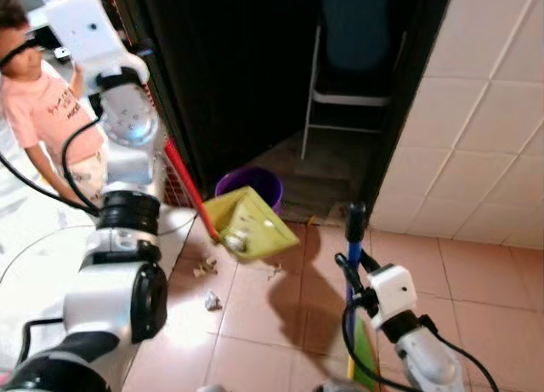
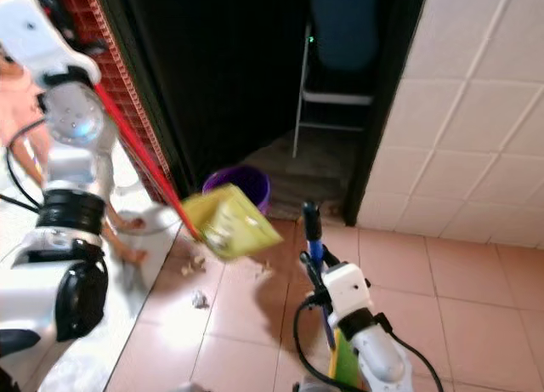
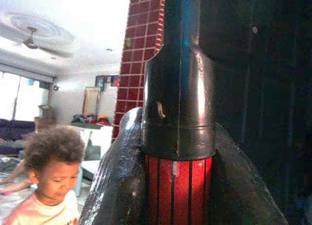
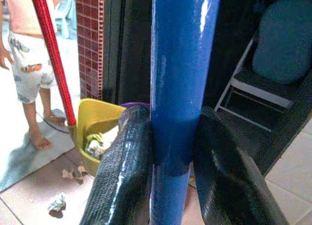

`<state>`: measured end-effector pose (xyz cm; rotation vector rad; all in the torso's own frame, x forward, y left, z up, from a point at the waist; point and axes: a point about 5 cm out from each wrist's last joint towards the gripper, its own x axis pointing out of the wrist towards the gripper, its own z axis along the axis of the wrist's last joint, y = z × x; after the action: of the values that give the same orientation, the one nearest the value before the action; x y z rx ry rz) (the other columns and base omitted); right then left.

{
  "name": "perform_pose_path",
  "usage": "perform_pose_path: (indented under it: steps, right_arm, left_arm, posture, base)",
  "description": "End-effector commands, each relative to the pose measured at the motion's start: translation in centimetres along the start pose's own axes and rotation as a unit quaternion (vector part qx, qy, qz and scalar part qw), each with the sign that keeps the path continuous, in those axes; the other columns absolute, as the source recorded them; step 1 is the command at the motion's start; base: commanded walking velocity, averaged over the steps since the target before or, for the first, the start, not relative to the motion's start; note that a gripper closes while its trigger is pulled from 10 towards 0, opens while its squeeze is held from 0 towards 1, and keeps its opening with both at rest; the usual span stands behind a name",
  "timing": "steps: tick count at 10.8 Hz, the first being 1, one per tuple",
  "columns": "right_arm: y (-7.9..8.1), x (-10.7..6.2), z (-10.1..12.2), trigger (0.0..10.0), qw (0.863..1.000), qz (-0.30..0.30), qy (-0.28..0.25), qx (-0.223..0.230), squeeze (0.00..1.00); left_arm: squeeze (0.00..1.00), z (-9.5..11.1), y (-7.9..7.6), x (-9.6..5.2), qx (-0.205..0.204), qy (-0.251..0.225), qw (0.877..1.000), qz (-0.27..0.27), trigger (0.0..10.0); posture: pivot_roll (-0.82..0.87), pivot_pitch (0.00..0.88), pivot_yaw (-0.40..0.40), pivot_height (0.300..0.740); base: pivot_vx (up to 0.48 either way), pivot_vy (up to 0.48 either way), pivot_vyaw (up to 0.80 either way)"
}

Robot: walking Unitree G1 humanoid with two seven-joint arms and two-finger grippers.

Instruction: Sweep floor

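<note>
Red dustpan handle [image 3: 179, 186] clamped in L tool [image 3: 178, 181], R tool [image 4: 170, 176] clamps blue pole [image 4: 180, 78]

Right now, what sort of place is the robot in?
Likely a lived-in home: terracotta floor tiles, a folding chair in a dark alcove, and a living room with ceiling fan behind.
</note>
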<state>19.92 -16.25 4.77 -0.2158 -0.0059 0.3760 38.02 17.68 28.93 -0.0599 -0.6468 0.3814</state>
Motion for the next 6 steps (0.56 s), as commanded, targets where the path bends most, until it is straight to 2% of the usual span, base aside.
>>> perform_pose_path:
  steps: [1, 6]
  right_arm:
    - [0.06, 0.54, 1.1, 10.0, 1.0, 0.001, -0.029, -0.006, 0.0]
    - [0.07, 0.7, 1.33, 10.0, 0.999, 0.002, -0.031, -0.006, 0.0]
  left_arm:
    - [0.0, 2.06, 0.66, 1.22, -0.006, -0.051, 0.999, 0.015, 10.0]
    - [0.0, 2.38, 0.74, 1.64, -0.013, -0.056, 0.998, 0.024, 10.0]
  posture:
    - [-0.17, 0.0, 0.083, 0.74]
    - [-0.17, 0.0, 0.081, 0.74]
  base:
    - [0.409, 0.0, 0.0]
    - [0.377, 0.0, 0.0]
